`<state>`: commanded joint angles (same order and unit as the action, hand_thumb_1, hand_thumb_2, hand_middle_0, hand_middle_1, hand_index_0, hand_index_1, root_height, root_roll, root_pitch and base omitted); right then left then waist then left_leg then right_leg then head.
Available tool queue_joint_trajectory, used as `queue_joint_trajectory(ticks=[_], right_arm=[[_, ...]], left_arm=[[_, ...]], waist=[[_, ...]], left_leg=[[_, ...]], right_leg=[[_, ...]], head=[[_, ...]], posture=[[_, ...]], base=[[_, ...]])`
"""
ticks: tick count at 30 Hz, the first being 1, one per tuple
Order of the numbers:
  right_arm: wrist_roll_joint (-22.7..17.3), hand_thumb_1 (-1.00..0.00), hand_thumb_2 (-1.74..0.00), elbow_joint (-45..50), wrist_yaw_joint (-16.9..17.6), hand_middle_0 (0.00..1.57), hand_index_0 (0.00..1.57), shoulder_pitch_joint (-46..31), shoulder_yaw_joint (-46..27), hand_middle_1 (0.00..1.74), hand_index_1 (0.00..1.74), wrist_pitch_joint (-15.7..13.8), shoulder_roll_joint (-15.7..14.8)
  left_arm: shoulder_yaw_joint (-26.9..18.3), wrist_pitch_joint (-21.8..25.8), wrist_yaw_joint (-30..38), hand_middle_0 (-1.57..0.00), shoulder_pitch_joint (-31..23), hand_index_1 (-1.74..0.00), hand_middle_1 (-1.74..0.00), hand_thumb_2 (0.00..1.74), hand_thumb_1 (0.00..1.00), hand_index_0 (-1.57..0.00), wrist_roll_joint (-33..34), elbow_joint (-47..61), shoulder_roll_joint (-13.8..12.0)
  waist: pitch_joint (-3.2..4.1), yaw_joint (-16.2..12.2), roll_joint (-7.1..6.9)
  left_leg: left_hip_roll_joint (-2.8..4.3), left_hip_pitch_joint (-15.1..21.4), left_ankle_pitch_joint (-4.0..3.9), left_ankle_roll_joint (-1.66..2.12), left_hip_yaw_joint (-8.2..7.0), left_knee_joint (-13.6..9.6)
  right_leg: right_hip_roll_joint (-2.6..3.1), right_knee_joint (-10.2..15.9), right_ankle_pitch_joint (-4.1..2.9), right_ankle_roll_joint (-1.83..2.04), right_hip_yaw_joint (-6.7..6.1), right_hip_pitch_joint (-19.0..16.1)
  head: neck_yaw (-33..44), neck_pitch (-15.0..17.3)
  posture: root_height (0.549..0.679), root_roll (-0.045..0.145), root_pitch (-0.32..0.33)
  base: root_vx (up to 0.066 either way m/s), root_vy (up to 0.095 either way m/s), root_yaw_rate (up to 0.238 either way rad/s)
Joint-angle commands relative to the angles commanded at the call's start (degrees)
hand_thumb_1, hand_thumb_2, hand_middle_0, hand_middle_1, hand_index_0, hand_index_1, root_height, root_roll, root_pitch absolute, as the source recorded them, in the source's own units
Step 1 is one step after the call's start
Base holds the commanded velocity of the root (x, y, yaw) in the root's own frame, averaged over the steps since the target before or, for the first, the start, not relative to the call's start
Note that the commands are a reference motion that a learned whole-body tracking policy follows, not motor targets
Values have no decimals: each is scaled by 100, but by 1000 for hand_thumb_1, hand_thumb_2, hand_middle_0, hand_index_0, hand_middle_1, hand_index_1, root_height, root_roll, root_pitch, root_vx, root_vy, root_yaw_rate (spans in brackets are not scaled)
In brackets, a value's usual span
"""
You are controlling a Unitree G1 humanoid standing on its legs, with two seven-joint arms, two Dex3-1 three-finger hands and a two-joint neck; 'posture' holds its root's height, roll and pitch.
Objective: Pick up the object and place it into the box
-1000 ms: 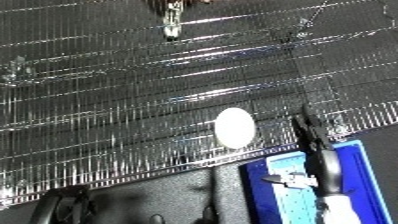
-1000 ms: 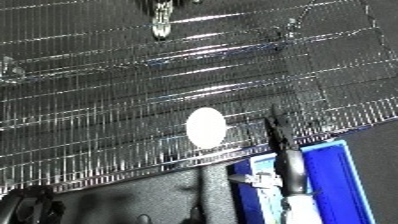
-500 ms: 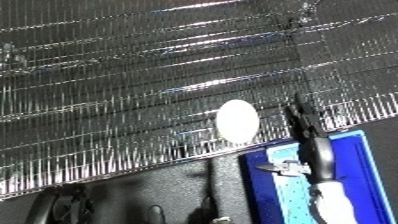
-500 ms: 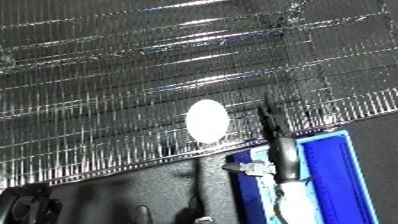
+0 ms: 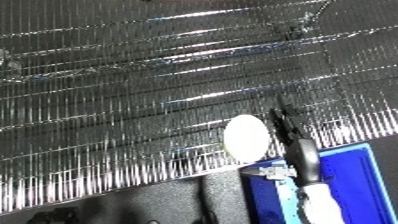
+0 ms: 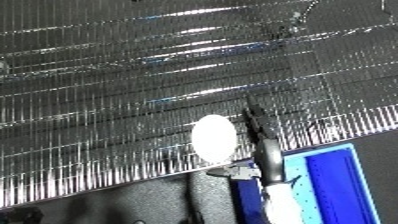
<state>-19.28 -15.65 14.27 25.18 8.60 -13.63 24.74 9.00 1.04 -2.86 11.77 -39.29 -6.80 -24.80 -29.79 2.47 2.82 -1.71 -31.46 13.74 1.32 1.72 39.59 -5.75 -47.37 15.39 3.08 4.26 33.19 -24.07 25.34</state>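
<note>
Lower right: our right hand (image 5: 286,125) beside the white object (image 5: 245,138).
Fingers straight, apart from it; bin (image 5: 364,170) below.

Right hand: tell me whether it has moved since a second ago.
Yes. The right hand has come leftward toward the white oval object on the wire shelf; the gap between them is narrower now.

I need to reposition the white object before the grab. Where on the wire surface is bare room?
The wire surface is bare left of and above the white object. It is crowded right of it, where the right hand reaches in above the blue bin.
</note>
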Motion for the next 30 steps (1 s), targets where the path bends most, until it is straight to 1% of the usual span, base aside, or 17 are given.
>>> queue_joint_trajectory(ticks=[4, 7, 13, 17, 22, 30], right_arm=[[62, 0, 0, -69, 29, 0, 0, 185, 65, 0, 0, 74, 25], [79, -150, -261, -140, 24, 235, 235, 328, 135, 261, 261, 107, 50], [-8, -450, -783, -296, 40, 706, 706, 562, 231, 783, 783, 156, 81], [-42, -450, -783, -413, 111, 706, 706, 604, 248, 783, 783, 192, 82], [-81, -450, -783, -443, 200, 706, 706, 569, 233, 783, 783, 184, 114], [-96, -450, -783, -148, 388, 706, 706, 274, 55, 783, 783, 52, 160]], left_arm=[[45, -30, 44, -1570, 56, -1740, -1740, 1740, 1000, -1570, -30, 25, -18], [74, -34, 53, -1570, 88, -1740, -1740, 1740, 1000, -1570, -68, 39, -44], [125, -48, 64, -1570, 127, -1740, -1740, 1740, 1000, -1570, -124, 61, -70], [142, -40, 63, -1570, 123, -1740, -1740, 1740, 1000, -1570, -156, 67, -80], [127, 13, 27, -1570, 82, -1740, -1740, 1740, 1000, -1570, -207, 67, -108], [56, 74, -36, -1570, -21, -1740, -1740, 1740, 1000, -1570, -234, 62, -103]], waist=[[0, 35, 22], [0, 64, 39], [0, 106, 65], [0, 115, 78], [0, 104, 66], [0, 10, -11]], left_leg=[[-27, -84, 15, -18, 22, 7], [-41, -139, 25, -29, 32, 18], [-71, -215, 50, -46, 47, 42], [-76, -192, 59, -60, 51, 18], [-69, -52, 38, -72, 50, -124], [-4, 391, -26, -87, 78, -452]], right_leg=[[-2, -44, 13, -3, 10, 105], [-9, -76, 17, -7, 29, 174], [-12, -121, 30, -22, 59, 261], [-15, -117, 32, -29, 63, 263], [-5, 21, 9, -28, 63, 144], [32, 328, -44, -8, 47, -245]], head=[[-96, -213], [-171, -325], [-299, -305], [-340, -349], [-379, -353], [-444, -164]], posture=[[631, 45, 99], [630, 44, 107], [628, 43, 118], [628, 43, 119], [632, 43, 118], [639, 42, 92]], base=[[19, 1, 56], [9, 1, 47], [3, 1, 39], [1, 7, 21], [-25, 9, -17], [-41, 0, -70]])
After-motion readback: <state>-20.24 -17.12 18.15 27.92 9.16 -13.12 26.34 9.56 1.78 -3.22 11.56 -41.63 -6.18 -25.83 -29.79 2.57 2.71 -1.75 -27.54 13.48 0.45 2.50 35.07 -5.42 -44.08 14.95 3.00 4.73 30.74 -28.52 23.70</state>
